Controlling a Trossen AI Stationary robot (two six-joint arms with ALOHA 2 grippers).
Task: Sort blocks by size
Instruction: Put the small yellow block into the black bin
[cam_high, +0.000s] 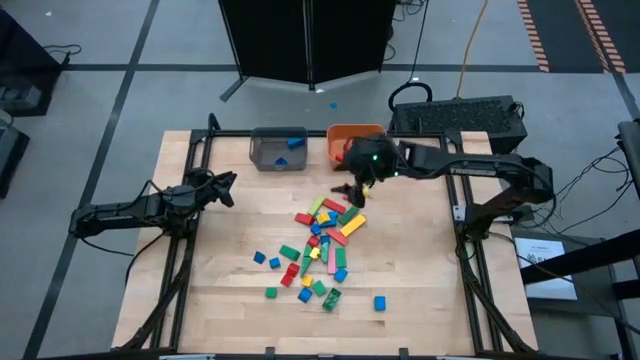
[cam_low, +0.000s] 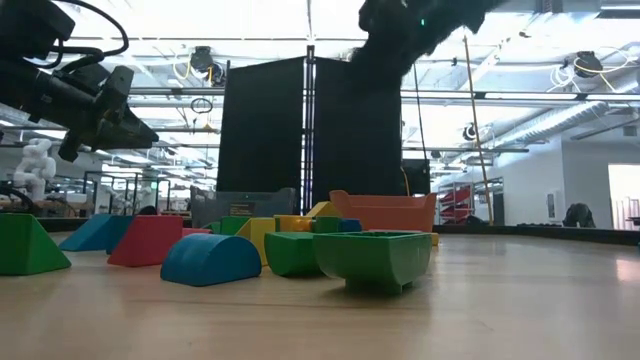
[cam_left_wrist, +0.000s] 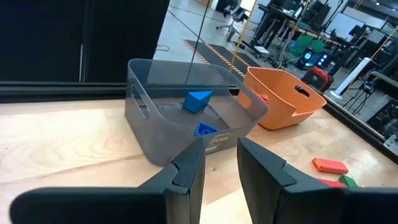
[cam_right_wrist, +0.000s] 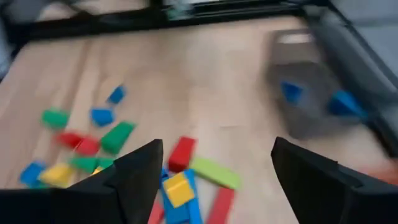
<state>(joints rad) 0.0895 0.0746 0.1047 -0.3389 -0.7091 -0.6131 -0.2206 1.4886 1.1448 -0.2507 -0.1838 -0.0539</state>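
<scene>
The whole table (cam_high: 250, 290) is being viewed from above at an angle in the high view. In the low view it is being seen level from its surface, with the blocks (cam_low: 375, 258) close at frame centre. The grey bin (cam_left_wrist: 186, 118) is being framed nearby by the left wrist camera, and, blurred, by the right wrist camera at upper right.

Coloured blocks (cam_high: 322, 245) lie scattered mid-table, untouched.

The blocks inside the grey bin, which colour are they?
Blue blocks in the grey bin; left wrist view.
</scene>
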